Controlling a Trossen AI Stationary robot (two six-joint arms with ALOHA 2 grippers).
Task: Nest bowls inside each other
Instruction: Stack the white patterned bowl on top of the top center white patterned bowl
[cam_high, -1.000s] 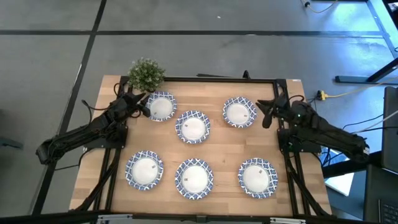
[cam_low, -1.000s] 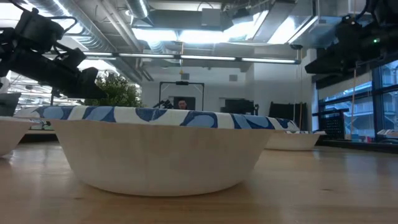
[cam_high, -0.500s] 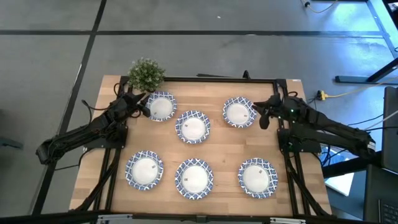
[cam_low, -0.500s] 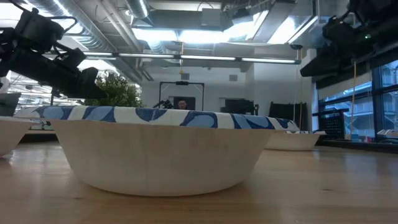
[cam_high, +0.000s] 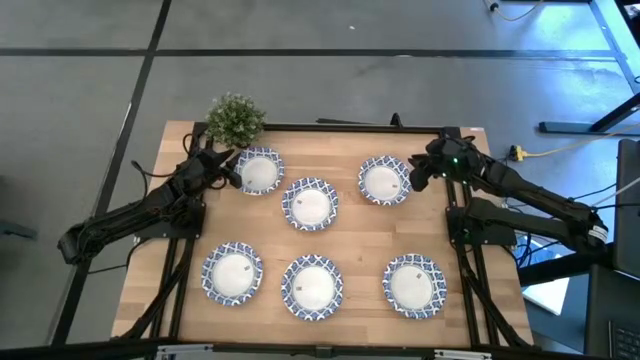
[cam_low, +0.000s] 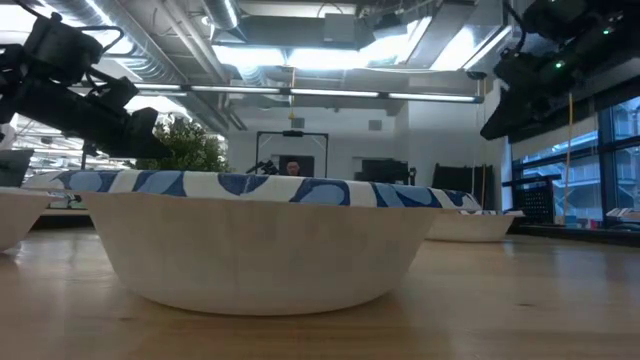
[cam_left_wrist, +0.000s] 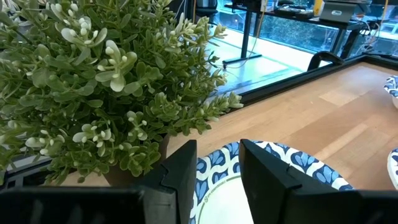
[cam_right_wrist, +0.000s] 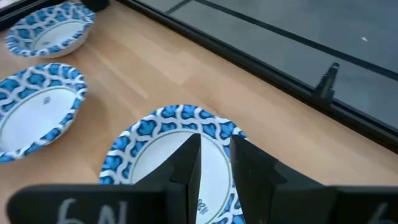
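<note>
Six blue-rimmed white bowls sit apart on their bases on the wooden table: far left (cam_high: 259, 170), far middle (cam_high: 310, 203), far right (cam_high: 385, 180), near left (cam_high: 233, 273), near middle (cam_high: 312, 286), near right (cam_high: 414, 285). My left gripper (cam_high: 235, 172) hovers over the far left bowl's left rim (cam_left_wrist: 280, 163), its fingers (cam_left_wrist: 217, 168) a narrow gap apart. My right gripper (cam_high: 413, 178) hovers over the far right bowl's right rim (cam_right_wrist: 180, 118), also narrowly open (cam_right_wrist: 216, 155). In the low view both arms are well above the table.
A small green potted plant (cam_high: 236, 118) stands at the table's far left corner, just behind my left gripper (cam_left_wrist: 93, 81). A black frame rail (cam_high: 330, 127) runs along the far edge. Bare wood lies between the two rows of bowls.
My right gripper has moved toward the table's far edge and a little left, closing on the far right bowl's right rim, and has dropped slightly in the low view. The bowls have kept their places.
</note>
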